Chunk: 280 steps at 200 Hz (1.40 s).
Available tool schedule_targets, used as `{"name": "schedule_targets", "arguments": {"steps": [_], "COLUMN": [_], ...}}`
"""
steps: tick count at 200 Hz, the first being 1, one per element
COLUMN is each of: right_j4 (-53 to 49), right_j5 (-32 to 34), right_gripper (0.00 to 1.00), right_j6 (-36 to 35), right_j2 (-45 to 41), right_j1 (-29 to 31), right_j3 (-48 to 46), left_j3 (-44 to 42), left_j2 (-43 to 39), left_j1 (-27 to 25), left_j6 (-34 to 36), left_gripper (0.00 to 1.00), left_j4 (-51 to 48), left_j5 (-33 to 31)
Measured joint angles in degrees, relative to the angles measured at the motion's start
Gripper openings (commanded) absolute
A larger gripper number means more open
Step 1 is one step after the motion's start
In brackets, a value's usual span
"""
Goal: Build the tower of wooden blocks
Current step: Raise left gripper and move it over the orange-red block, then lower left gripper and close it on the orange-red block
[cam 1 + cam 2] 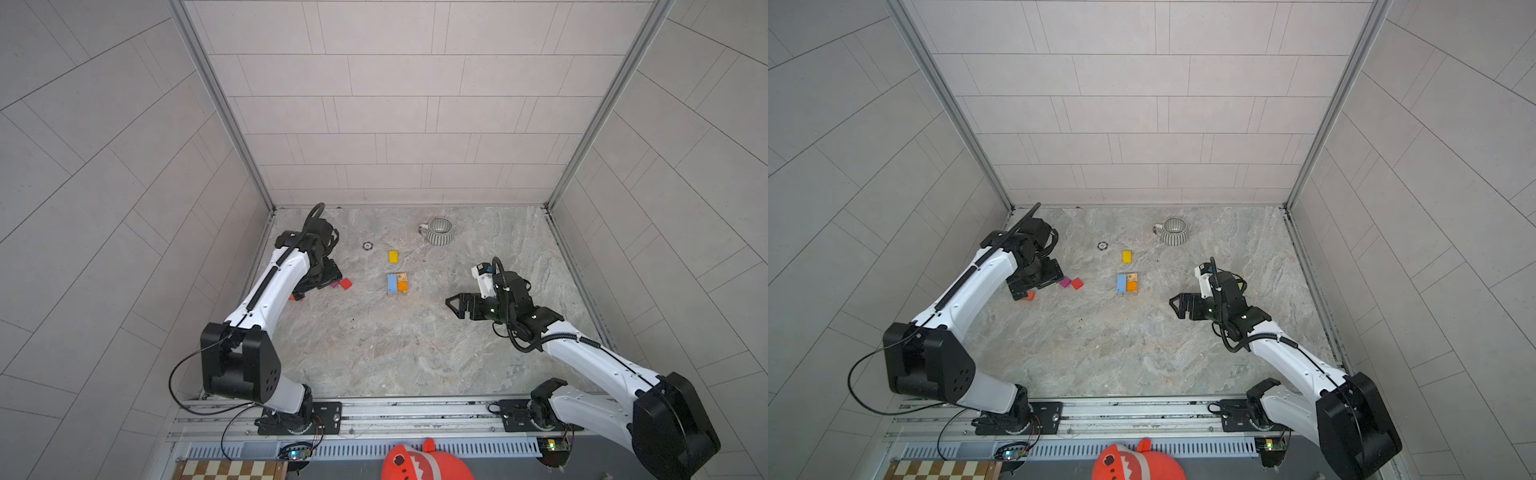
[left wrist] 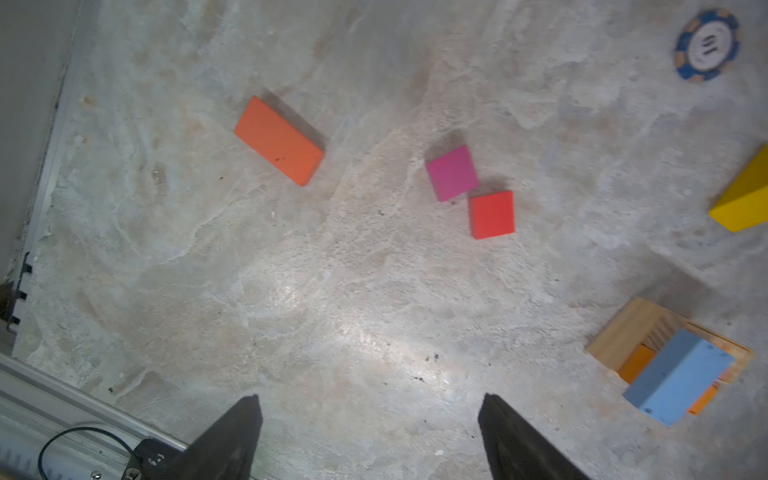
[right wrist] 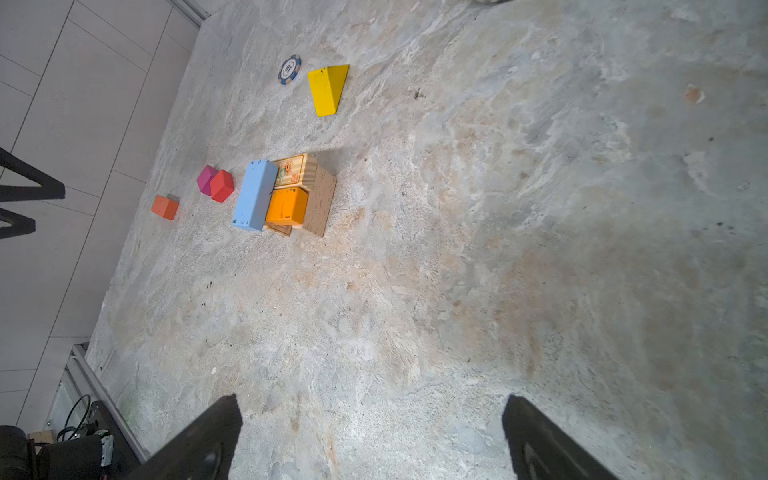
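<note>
Bare worktop (image 2: 332, 311) lies straight ahead of the left hand (image 2: 370, 396), its fingers apart with nothing between them. Farther ahead the orange block (image 2: 279, 140) lies alone, an open lane between it and the magenta block (image 2: 452, 172), which sits corner to corner with the red block (image 2: 492, 214). The side wall (image 2: 33, 104) runs close beyond the orange block. Ahead of the right hand (image 3: 372, 397), also spread and empty, a wide bare stretch reaches to the tower (image 3: 286, 195), the first obstacle. The yellow block (image 3: 328, 89) and poker chip (image 3: 289, 69) lie farther off, clear of it. The mug (image 1: 438, 232) stands well apart from both hands.

Robot lab cell: tiled walls (image 1: 374, 116), rail-mounted arms (image 1: 274, 286)
</note>
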Motion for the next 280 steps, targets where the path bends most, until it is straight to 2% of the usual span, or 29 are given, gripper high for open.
{"name": "schedule_targets", "arguments": {"steps": [31, 62, 109, 164, 209, 280], "right_j4": [0.42, 0.9, 2.03, 2.97, 3.41, 3.52], "right_j5": [-0.33, -1.36, -2.1, -2.27, -2.51, -2.71], "right_gripper": [1.0, 1.0, 1.0, 1.0, 1.0, 1.0], "right_j6": [0.42, 1.42, 2.19, 2.29, 2.4, 2.73], "right_j2": [-0.17, -0.17, -0.17, -0.17, 0.66, 0.92], "right_j1": [0.0, 0.0, 0.0, 0.0, 0.0, 0.0], "right_j3": [-0.59, -1.64, -1.88, -1.88, -1.88, -1.88], "left_j3": [-0.94, -0.92, -0.26, 3.93, 6.97, 7.5], "left_j2": [1.49, 7.5, 15.82, 24.41, 27.39, 28.39], "left_j1": [6.71, 13.86, 19.89, 20.57, 20.57, 20.57], "left_j6": [1.09, 2.36, 2.38, 1.03, -0.22, -2.6], "left_gripper": [0.85, 0.85, 0.9, 0.91, 0.9, 0.74], "left_j4": [1.81, 3.54, 6.25, 9.29, 11.08, 12.17], "left_j5": [0.44, 2.1, 2.6, 2.71, 3.23, 3.72]}}
